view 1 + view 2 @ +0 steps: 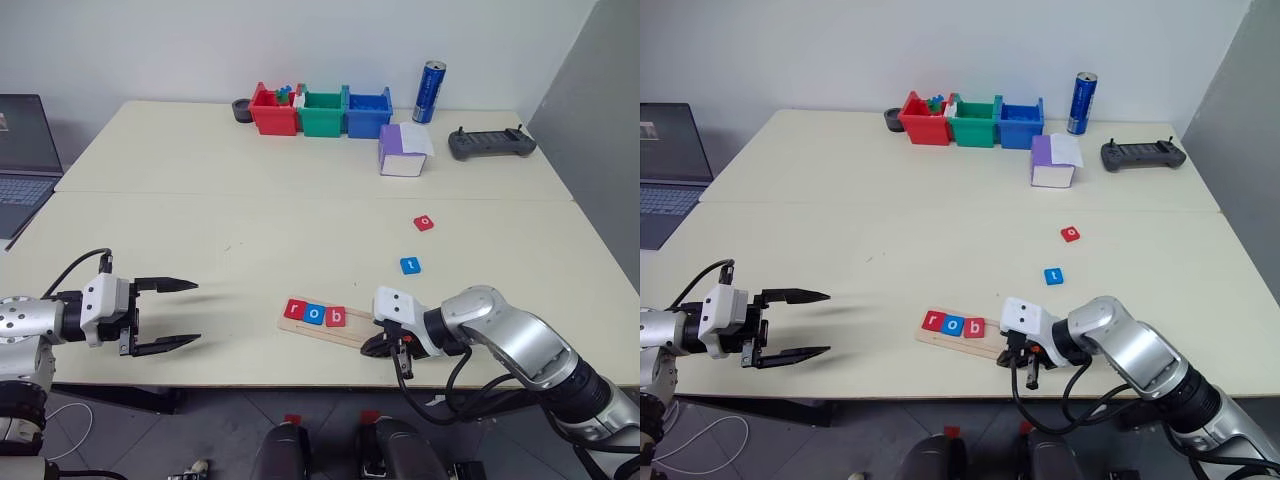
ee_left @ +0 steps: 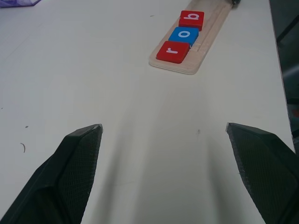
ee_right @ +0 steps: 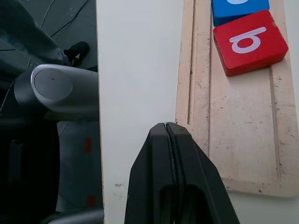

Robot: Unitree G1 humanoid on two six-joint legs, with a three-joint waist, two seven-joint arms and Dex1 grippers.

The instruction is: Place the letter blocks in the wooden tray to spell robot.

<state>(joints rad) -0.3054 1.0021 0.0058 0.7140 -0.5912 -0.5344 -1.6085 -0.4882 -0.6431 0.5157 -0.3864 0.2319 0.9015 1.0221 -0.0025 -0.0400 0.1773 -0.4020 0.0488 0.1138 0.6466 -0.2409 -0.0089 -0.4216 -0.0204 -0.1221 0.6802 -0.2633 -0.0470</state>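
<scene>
Across our cream table [image 1: 250, 210] lies the pale wooden tray [image 1: 352, 331], near the front edge, holding red r [image 1: 294, 310], blue o [image 1: 315, 314], red b [image 1: 336, 317]. Another red o tile [image 1: 424, 223] and a blue t tile [image 1: 410, 265] lie loose behind it. Our right gripper [image 3: 166, 130] is clenched empty at the tray's bare end, partly covering it; our left gripper [image 1: 190, 313] is spread wide. Coloured plastic bins [image 1: 320, 112] stand far back.

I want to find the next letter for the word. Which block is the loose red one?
Start at the wooden tray near the table's front edge, holding r, o, b. Farther back on the table lie two loose blocks. The red o block is the farther one, beyond the blue t block.
</scene>
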